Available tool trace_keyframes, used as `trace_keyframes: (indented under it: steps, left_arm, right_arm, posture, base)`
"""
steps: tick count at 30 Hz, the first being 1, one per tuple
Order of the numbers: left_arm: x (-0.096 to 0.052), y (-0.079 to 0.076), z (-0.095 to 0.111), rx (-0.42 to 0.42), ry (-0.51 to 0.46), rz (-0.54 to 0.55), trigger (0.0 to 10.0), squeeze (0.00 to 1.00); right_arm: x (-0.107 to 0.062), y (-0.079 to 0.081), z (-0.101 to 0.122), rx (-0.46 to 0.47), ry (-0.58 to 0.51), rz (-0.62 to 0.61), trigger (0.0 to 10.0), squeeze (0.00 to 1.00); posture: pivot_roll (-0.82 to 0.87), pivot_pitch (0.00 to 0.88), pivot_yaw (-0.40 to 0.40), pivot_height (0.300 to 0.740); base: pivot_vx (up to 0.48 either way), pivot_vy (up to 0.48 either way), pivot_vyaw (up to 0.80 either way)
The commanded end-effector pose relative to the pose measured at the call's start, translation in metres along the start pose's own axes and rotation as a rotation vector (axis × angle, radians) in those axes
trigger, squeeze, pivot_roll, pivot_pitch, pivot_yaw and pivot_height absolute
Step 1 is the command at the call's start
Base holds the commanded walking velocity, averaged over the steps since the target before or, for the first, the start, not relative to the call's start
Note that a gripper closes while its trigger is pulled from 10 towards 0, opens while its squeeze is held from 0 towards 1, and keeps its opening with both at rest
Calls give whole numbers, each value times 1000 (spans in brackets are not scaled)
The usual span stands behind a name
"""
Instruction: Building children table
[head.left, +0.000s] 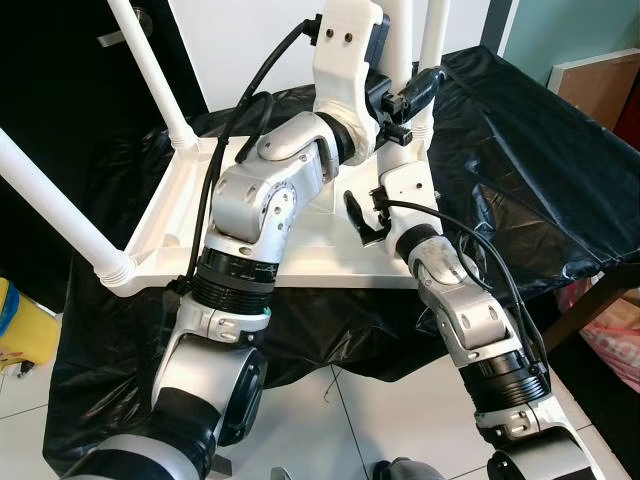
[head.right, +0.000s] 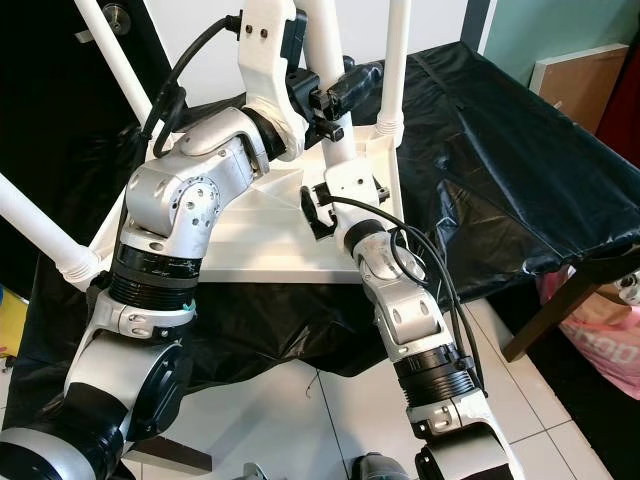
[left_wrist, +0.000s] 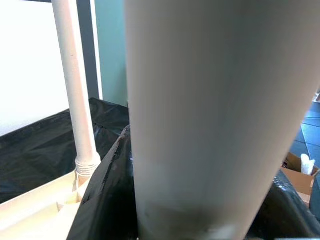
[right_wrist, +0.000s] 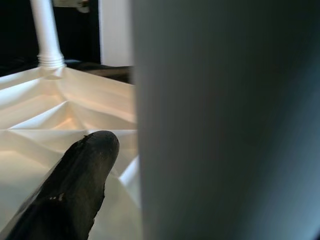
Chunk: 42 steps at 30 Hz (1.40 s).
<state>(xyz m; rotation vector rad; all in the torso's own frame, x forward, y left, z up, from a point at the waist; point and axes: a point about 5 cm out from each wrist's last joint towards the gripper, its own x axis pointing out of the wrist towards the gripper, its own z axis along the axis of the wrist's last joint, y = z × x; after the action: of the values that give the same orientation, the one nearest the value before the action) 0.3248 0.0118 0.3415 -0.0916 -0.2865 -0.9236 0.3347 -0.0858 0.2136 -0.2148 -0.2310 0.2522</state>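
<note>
A white children's table (head.left: 300, 240) lies upside down on a black-covered table, with its legs pointing up. My left gripper (head.left: 412, 98) is raised and shut on the near-right table leg (head.left: 403, 150) partway up. That leg looms close in the left wrist view as a white tube (left_wrist: 210, 115). My right gripper (head.left: 368, 218) sits low at the same leg's base, where it meets the corner socket. One of its black fingers (right_wrist: 75, 190) stands open, clear of the leg (right_wrist: 225, 120), above the ribbed underside (right_wrist: 60, 110).
Three more white legs stand up: far right (head.left: 436, 30), far left (head.left: 150, 70) and near left (head.left: 50, 210). The black sheet (head.left: 540, 170) drapes over the table. A yellow object (head.left: 20, 330) and a pink bag (head.left: 615, 340) sit on the tiled floor.
</note>
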Motion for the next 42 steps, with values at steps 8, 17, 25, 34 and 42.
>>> trace_keyframes:
  steps: [8,17,25,34,42]
  left_arm:
    - [6,-11,12,29,-43,-25,10000,0]
    - [8,-17,9,35,-41,-54,10000,0]
    - [7,-22,6,4,-48,-95,10000,1000]
    - [6,-18,2,4,-52,-70,10000,1000]
    - [1,-9,-5,34,-54,5,10000,0]
  right_arm:
    - [3,7,0,-1,-9,-22,2353,0]
    - [2,8,-2,3,-4,-16,0,0]
    - [2,4,-5,25,16,-49,10000,0]
    - [2,-5,-8,53,34,-104,10000,0]
    - [-2,-19,-10,77,36,-178,10000,0]
  posture:
    - [-142,46,36,740]
    - [-153,43,32,740]
    - [-164,30,40,740]
    - [-173,25,46,740]
    - [-177,32,46,740]
  base:
    - [0,0,0]
    - [0,0,0]
    - [0,0,0]
    - [0,0,0]
    - [0,0,0]
